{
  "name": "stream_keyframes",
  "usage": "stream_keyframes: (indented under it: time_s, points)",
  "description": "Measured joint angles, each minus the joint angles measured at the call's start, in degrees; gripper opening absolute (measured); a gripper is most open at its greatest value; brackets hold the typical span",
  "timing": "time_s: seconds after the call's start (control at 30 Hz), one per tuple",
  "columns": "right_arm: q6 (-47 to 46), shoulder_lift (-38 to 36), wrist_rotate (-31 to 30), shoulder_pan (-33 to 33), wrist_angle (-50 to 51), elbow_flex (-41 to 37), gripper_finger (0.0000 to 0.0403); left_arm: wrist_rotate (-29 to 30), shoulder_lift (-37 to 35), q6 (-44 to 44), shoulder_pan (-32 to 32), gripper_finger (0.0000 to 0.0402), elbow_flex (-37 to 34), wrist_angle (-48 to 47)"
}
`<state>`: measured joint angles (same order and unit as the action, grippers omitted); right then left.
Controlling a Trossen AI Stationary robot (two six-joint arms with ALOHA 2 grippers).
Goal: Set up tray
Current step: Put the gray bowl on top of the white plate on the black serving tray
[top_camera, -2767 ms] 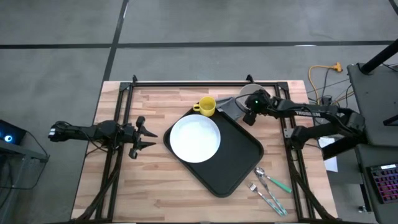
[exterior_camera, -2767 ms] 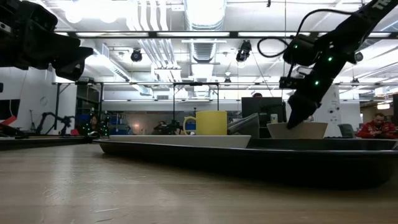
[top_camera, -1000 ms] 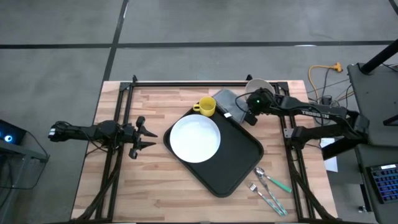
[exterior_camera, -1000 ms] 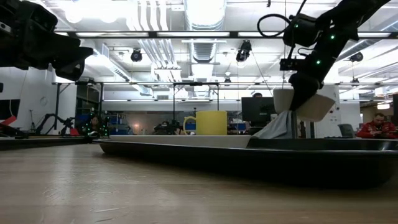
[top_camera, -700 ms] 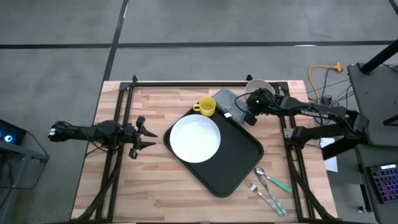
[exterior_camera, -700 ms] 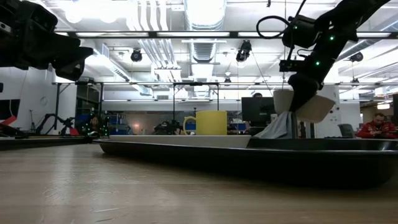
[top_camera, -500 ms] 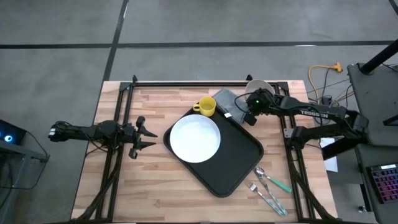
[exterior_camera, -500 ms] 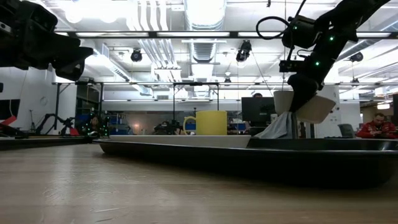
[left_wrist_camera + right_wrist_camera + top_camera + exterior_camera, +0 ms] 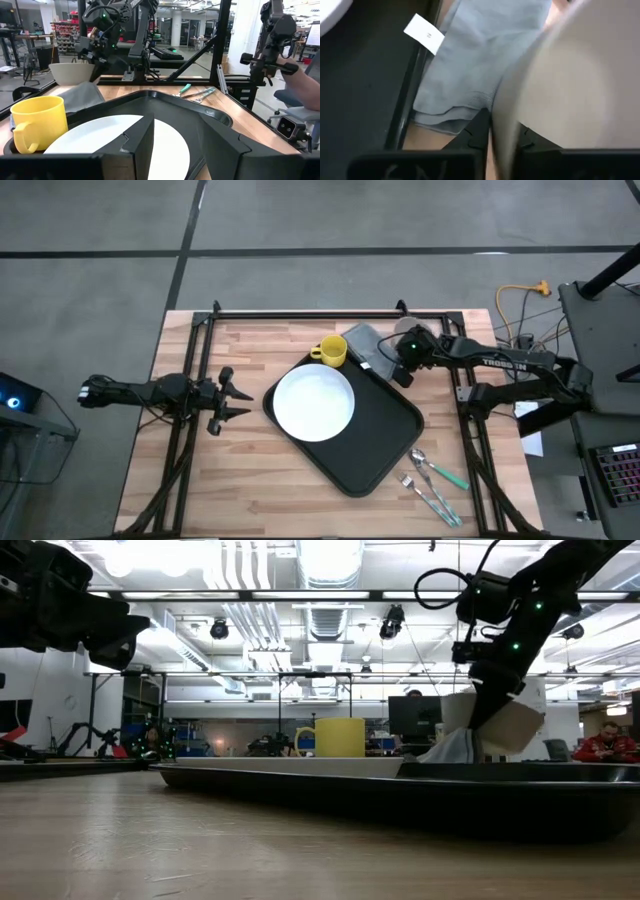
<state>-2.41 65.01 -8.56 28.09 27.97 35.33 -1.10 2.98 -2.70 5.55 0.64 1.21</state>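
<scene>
The black tray [image 9: 385, 430] lies slantwise mid-table with a white plate [image 9: 314, 402] on it. A yellow mug [image 9: 331, 351] stands at the tray's far corner, and a grey napkin [image 9: 364, 344] with a white tag [image 9: 423, 33] lies next to it across the tray's far rim. My right gripper [image 9: 402, 366] is shut on a pale bowl [image 9: 497, 723] just right of the napkin. My left gripper [image 9: 236, 398] waits open near the table's left edge, level, pointing at the tray. My right gripper pinches the bowl's rim [image 9: 496, 116], one finger [image 9: 479, 131] outside the wall and the other [image 9: 526, 138] inside. The fingers come slanting down from the table's right side. The bowl hangs tilted, low over the napkin's right edge; whether it touches the napkin I cannot tell.
Cutlery [image 9: 434, 479], one piece with a teal handle, lies on the wood near the tray's right corner. Black frame rails [image 9: 300, 313] run along the table's far edge and sides. A person's arm [image 9: 300, 75] shows beyond the table in the left wrist view.
My right gripper has moved up a little and toward the near edge with the bowl. The bowl now hangs more tilted than before, still in the hold.
</scene>
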Motion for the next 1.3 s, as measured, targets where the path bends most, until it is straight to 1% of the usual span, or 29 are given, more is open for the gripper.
stream_keyframes:
  time_s: [0.1, 0.2, 0.27, 0.33, 0.43, 0.5, 0.57, 0.63, 0.77, 0.9, 1.3]
  points:
    - [0.34, 0.0, -0.36, 0.05, -0.33, -0.31, 0.004, -0.01, -0.02, 0.0, 0.0, 0.0136, 0.0, 0.0]
    - [0.76, 0.0, 2.59, 0.03, -0.45, -0.78, 0.0054, 0.0, -0.01, 0.0, 0.0, 0.0136, 0.0, 0.0]
    - [0.88, 0.0, 3.04, -0.02, -0.55, -1.07, 0.0062, -0.01, -0.01, 0.0, 0.0, 0.0136, 0.0, 0.0]
    - [0.9, 0.0, 2.61, 0.04, -1.12, -1.49, 0.0072, 0.0, -0.01, 0.0, 0.01, 0.0136, 0.0, 0.0]
    - [0.67, 0.0, -0.19, 0.05, -1.8, -1.83, 0.0086, -0.02, -0.02, 0.0, 0.01, 0.0136, 0.0, 0.0]
    - [0.79, 0.0, -0.42, 0.05, -1.78, -1.87, 0.0093, -0.02, -0.02, 0.0, 0.01, 0.0136, 0.0, 0.0]
    - [0.88, 0.0, -0.32, 0.07, -1.54, -1.88, 0.0093, 0.0, -0.02, 0.0, 0.01, 0.0136, 0.0, -0.01]
    - [0.91, 0.0, 0.78, 0.07, -0.66, -1.88, 0.0086, -0.01, -0.01, 0.0, 0.01, 0.0136, 0.0, -0.02]
    - [0.9, 0.0, 0.94, 0.06, 2.21, -1.88, 0.0069, 0.0, 0.0, 0.0, 0.01, 0.0136, 0.0, 0.0]
    - [0.89, 0.0, 0.97, 0.05, 4.17, -1.94, 0.006, 0.0, 0.0, 0.0, 0.01, 0.0136, 0.0, -0.01]
    - [0.64, 0.0, 1.08, 0.05, 3.76, -2.48, 0.0058, 0.0, -0.01, 0.0, 0.01, 0.0136, 0.0, -0.01]
